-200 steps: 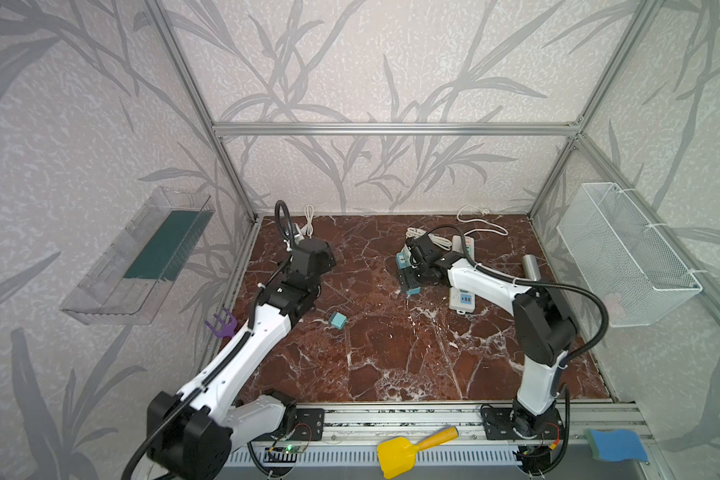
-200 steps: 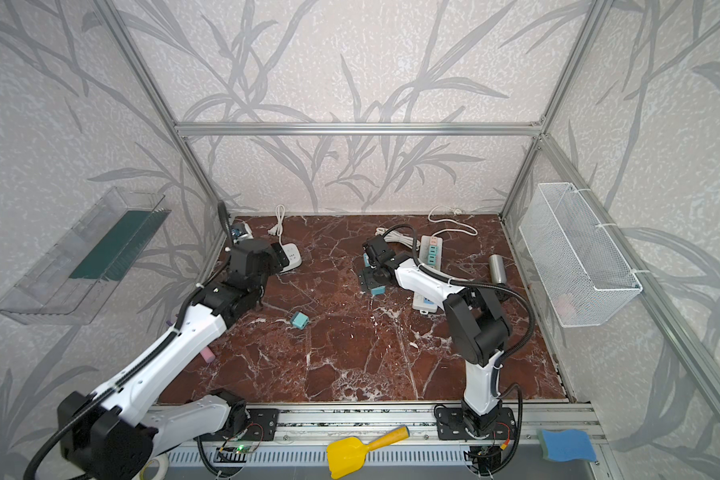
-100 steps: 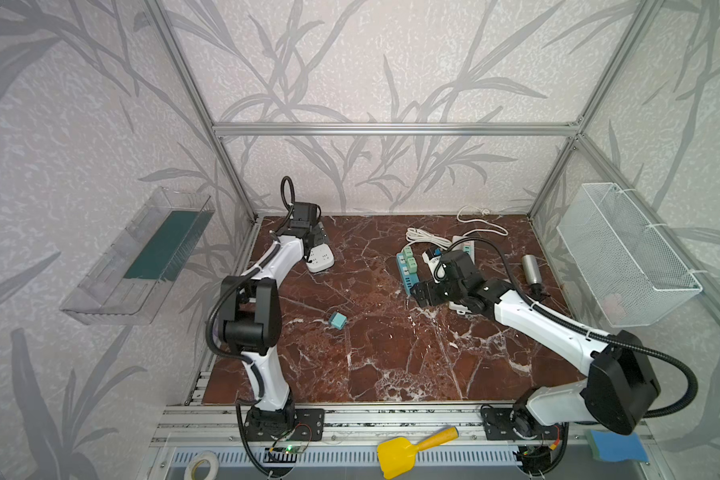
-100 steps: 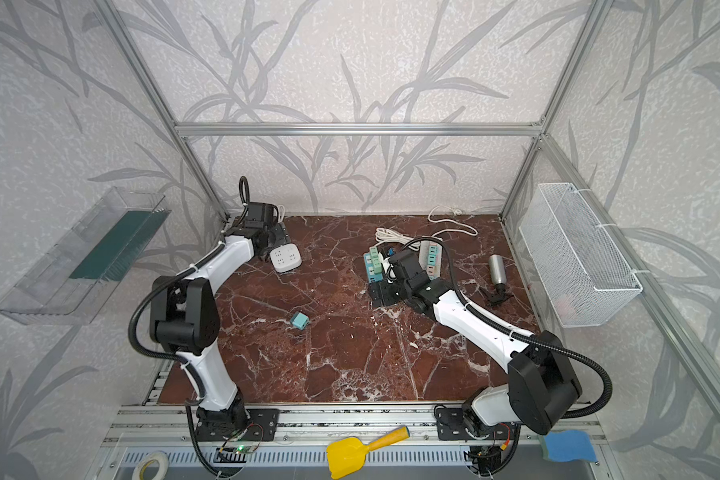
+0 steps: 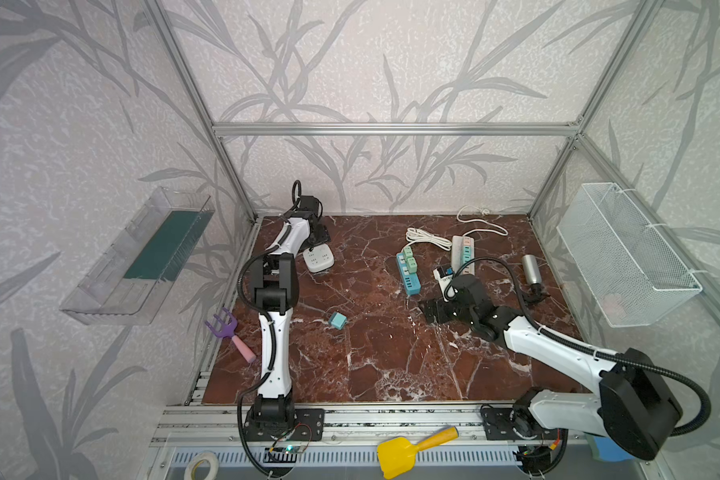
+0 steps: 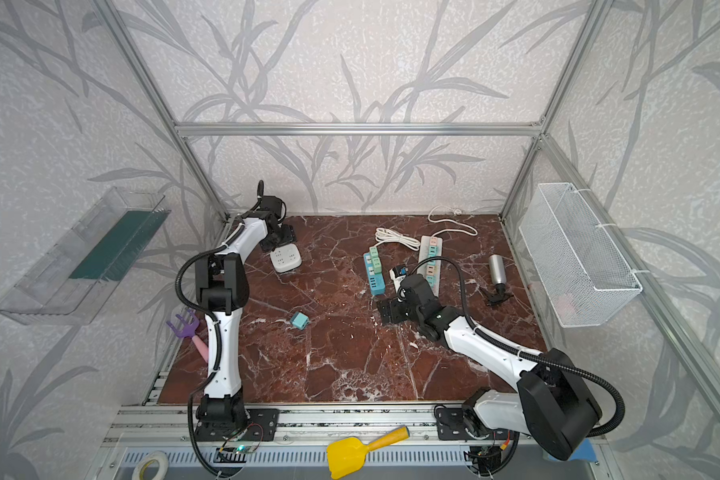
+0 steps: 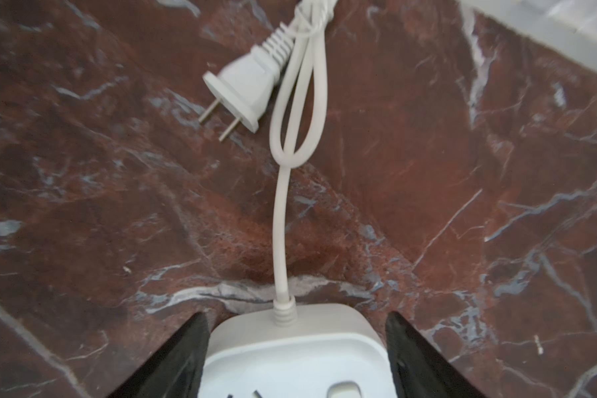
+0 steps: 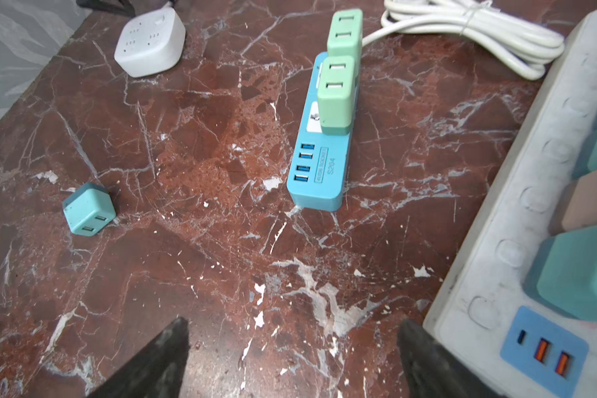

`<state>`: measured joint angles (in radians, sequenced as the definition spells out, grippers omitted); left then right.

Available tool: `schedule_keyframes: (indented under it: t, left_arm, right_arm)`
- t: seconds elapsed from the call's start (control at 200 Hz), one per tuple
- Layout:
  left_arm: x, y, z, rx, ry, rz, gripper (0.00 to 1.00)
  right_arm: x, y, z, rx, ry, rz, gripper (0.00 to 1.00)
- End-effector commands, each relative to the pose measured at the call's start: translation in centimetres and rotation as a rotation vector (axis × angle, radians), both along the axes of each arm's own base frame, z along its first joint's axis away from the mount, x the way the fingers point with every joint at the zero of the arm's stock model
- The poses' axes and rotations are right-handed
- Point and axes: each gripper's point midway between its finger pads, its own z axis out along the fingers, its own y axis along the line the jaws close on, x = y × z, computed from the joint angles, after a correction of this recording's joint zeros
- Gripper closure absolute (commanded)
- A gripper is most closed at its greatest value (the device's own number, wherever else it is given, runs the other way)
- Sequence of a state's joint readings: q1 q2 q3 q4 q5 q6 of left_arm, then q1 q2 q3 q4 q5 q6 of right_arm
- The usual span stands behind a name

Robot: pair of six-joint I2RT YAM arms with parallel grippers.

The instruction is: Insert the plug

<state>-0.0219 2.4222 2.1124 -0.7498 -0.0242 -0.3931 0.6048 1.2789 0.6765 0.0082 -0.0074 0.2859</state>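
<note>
Right hand (image 8: 293, 322) withdrawn, left hand (image 7: 296, 315) straddling socket (image 7: 290, 355)

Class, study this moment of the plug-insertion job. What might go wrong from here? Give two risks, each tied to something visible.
1. The left gripper has its jaws flanking the white socket cube, whose short looped cord ends at the loose plug; shifting the cube might drag the plug out of position.
2. The right gripper hovers open, close beside the white power strip; a sideways move might nudge it.

Left arm (image 5: 294, 235) extended, right arm (image 5: 558, 349) low — jaws parted
</note>
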Motion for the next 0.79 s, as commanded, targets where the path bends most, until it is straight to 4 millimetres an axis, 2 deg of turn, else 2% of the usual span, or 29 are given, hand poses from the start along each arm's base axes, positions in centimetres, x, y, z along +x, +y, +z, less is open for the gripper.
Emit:
schedule_keyframes:
  t: [0.0,0.145,0.305,0.56,0.65,0.79]
  left_arm:
    - [-1.3,-0.5,-1.0,-0.035,0.070,-0.046,0.20]
    - [-3.2,-0.6,-1.7,-0.042,0.115,-0.037,0.25]
    - [-6.0,-0.7,-0.5,-0.062,0.041,0.060,0.27]
    - [-13.2,-2.9,0.4,-0.099,-0.129,0.251,0.27]
    - [-15.9,-4.2,-0.6,-0.123,-0.149,0.288,0.26]
    - [-18.8,-5.7,-1.7,-0.160,-0.147,0.330,0.26]
  right_arm:
    - [0.9,0.4,0.6,0.030,-0.036,-0.018,0.07]
    - [0.8,0.5,0.9,0.041,-0.040,-0.016,0.07]
    - [0.6,0.5,1.1,0.048,-0.039,-0.013,0.07]
    - [0.4,0.7,1.6,0.067,-0.043,-0.007,0.07]
    - [0.3,0.5,1.9,0.073,-0.048,-0.009,0.07]
    - [0.1,0.5,2.4,0.084,-0.058,-0.008,0.07]
